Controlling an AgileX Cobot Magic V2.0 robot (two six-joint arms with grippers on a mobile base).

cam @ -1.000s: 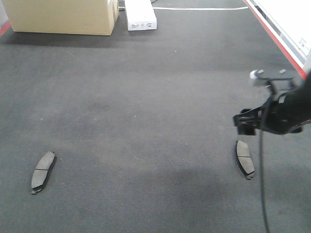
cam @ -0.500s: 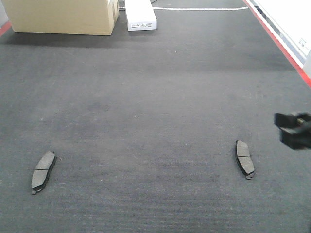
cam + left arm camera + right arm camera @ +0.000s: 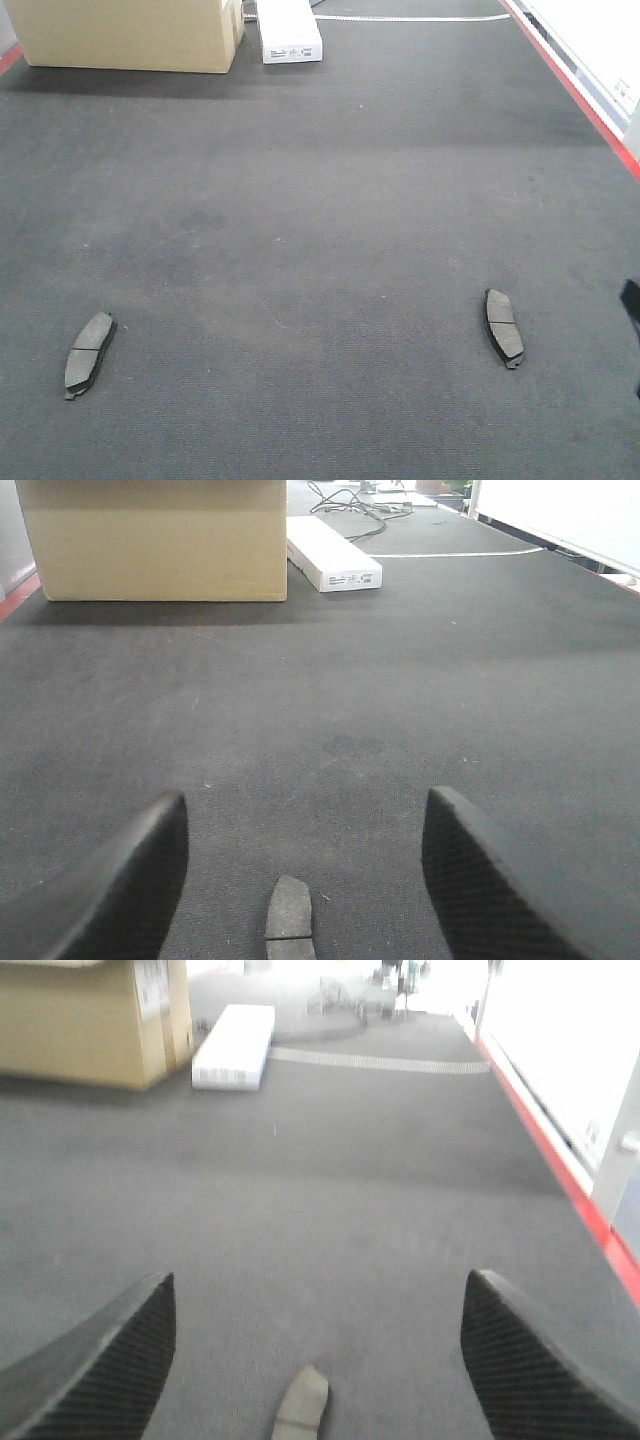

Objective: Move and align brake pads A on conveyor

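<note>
Two brake pads lie flat on the dark conveyor belt (image 3: 320,200): one at the front left (image 3: 89,353), one at the front right (image 3: 503,327). In the left wrist view my left gripper (image 3: 303,825) is open, its jaws wide apart, with the left pad (image 3: 289,919) on the belt between and below them. In the right wrist view my right gripper (image 3: 318,1305) is open the same way over the right pad (image 3: 303,1406). Neither gripper touches a pad. In the front view only a dark sliver of the right arm (image 3: 632,305) shows at the right edge.
A cardboard box (image 3: 130,35) and a flat white box (image 3: 289,30) stand at the far end of the belt. A white cable (image 3: 410,17) lies beyond them. The red side frame (image 3: 570,85) runs along the right edge.
The right arm has pulled back to the right, nearly out of the front view, leaving the right pad lying on the belt. Both pads lie where they lay before.
</note>
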